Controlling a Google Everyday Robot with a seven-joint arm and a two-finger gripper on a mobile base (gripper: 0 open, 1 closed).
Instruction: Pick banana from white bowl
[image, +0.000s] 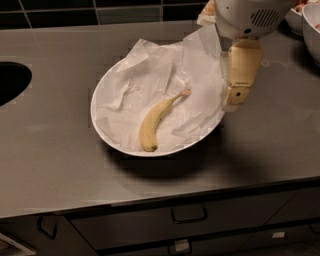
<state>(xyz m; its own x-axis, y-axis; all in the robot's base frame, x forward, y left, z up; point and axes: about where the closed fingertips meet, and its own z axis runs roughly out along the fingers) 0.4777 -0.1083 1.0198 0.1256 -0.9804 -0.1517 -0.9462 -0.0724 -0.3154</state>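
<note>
A small curved yellow banana (156, 119) lies in the large white bowl (102, 129), on a crumpled white paper liner (150, 75). Its thin stem points up and right. The bowl sits in the middle of the dark grey counter. My gripper (233, 101) hangs from a white wrist at the top right, over the bowl's right rim. It is to the right of the banana and apart from it. Nothing shows in its hold.
A dark round sink opening (10, 82) is cut into the counter at the far left. A smaller white bowl (311, 27) stands at the top right edge. Dark tiles run along the back. Drawers with handles (189, 215) are under the counter's front edge.
</note>
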